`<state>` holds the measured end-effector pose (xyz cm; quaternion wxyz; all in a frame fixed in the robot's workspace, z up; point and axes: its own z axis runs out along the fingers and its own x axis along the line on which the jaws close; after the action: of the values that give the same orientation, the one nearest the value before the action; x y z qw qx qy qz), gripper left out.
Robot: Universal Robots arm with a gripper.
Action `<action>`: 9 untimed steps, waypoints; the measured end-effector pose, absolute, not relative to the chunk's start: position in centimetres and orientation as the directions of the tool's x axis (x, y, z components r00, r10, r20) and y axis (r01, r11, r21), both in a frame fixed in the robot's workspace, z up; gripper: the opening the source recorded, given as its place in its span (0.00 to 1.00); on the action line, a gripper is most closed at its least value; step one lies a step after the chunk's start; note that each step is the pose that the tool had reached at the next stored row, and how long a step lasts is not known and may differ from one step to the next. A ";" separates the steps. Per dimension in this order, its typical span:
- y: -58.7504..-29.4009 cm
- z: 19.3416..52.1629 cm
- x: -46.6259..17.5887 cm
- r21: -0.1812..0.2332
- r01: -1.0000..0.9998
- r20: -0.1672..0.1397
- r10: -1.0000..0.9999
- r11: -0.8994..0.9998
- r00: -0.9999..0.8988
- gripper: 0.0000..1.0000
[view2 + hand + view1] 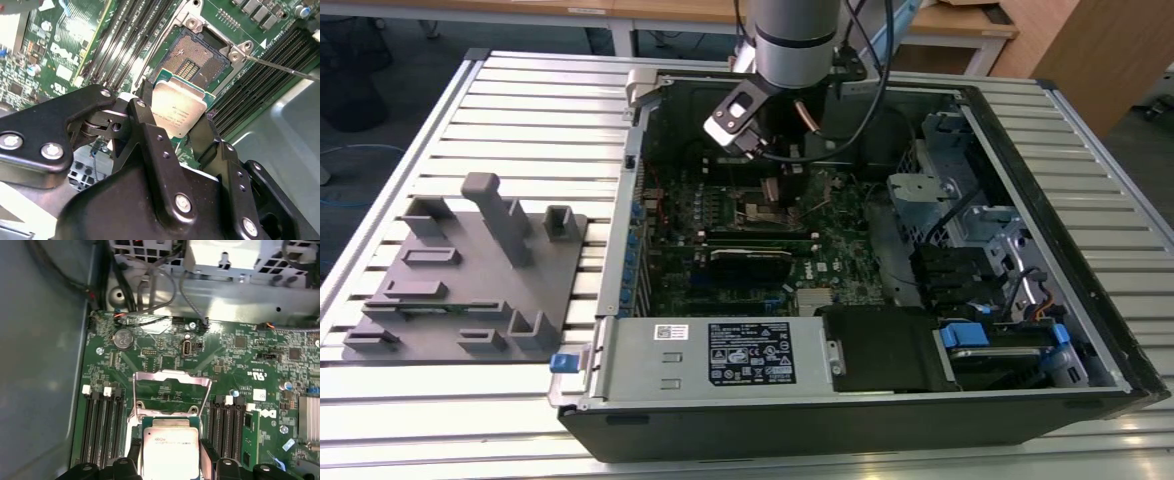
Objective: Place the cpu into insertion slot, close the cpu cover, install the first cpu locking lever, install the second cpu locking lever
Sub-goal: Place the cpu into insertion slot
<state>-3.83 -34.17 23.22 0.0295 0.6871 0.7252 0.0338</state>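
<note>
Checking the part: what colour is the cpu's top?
The cpu top is silver-grey, clearest in the second wrist view.

The tabletop (520,110) is made of silvery ribbed metal slats and carries two things. An open black computer tower case (854,430) lies on its side across the middle and toward the exterior view's right, close to the near edge. Just beside it, toward the edge at the exterior view's left, sits a grey moulded fixture plate (467,290) with upright posts.
</note>
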 end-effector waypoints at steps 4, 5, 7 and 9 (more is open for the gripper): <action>-34.2 23.2 -3.8 0.090 0.995 0.004 0.999 0.037 -0.038 0.54; -34.2 23.2 -3.8 0.090 0.995 0.004 0.999 0.037 -0.038 0.54; -34.2 23.2 -3.8 0.090 0.995 0.004 0.999 0.037 -0.038 0.54; -34.2 23.2 -3.8 0.090 0.995 0.004 0.999 0.037 -0.038 0.54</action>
<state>-3.83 -34.17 23.21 0.0298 0.6930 0.7195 0.0336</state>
